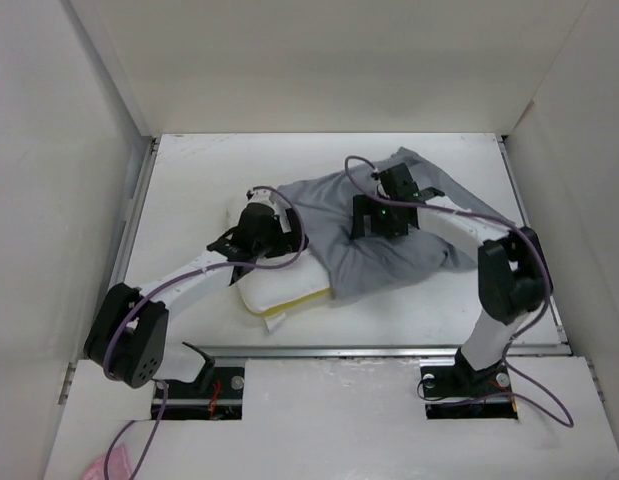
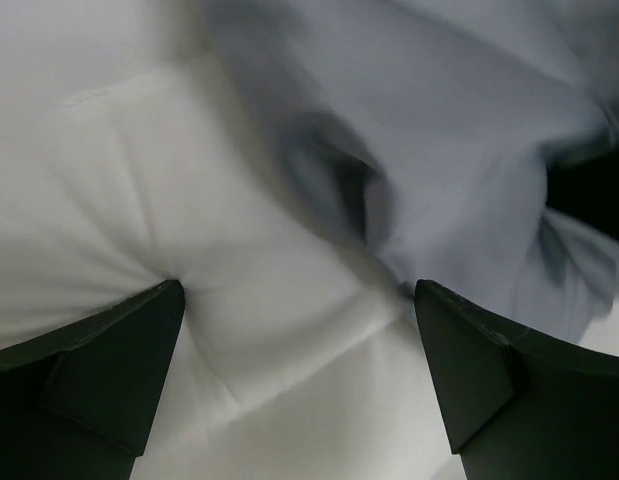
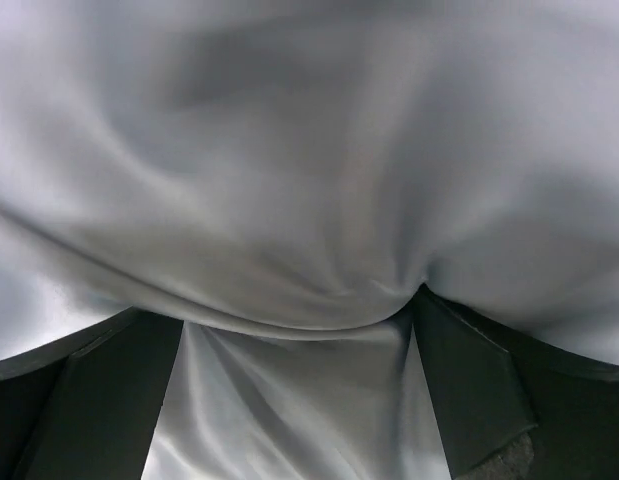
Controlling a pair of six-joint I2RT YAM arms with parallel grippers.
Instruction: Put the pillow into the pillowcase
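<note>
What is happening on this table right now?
Two robot arms are fitting a white pillow into a grey pillowcase. The left fingers are spread and pressed into the pillow beside the cloth's edge. The right fingers are spread with pillowcase cloth bunched against them. The pillowcase covers the pillow's right side; its near left part lies bare, so the job is unfinished.

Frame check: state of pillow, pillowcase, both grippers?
pillow: lying down, far part covered by grey cloth, near end and yellow edge exposed.
pillowcase: crumpled, lying over the pillow's far part; pillow inside it or merely under it, cannot tell.
left gripper: open, pressing into the pillow.
right gripper: open, up against pillowcase fabric.
</note>
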